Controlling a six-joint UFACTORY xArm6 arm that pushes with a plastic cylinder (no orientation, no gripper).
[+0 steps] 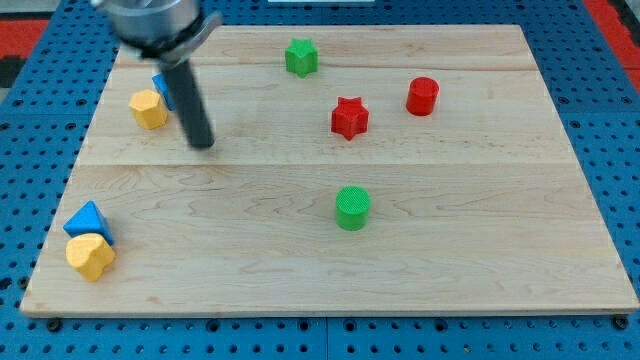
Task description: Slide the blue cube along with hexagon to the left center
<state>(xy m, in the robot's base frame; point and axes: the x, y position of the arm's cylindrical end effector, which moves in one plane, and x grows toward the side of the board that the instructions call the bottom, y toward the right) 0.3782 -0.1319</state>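
Pale, smooth-grained wooden board (450,250) — matt plastic-looking green cylinder (352,208) — on blue perforated base (610,120).

**Where Things Sit on the Table**

On the table (480,220), upper left: the blue cube (160,88) touches the yellow hexagon (148,108), with my tip (203,143) just to their lower right. Top centre: the green star (300,56). To its lower right: the red star (349,117) and the red cylinder (422,96). Centre: the green cylinder (352,208). Lower left: the blue triangle (88,220) touches the yellow heart (91,256).

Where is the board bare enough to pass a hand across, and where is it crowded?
Bare: the wide strip along the view's bottom, right of the yellow heart and below the green cylinder; also the right side below the red cylinder. Crowded: top left, where my tip stands by the blue cube and yellow hexagon.
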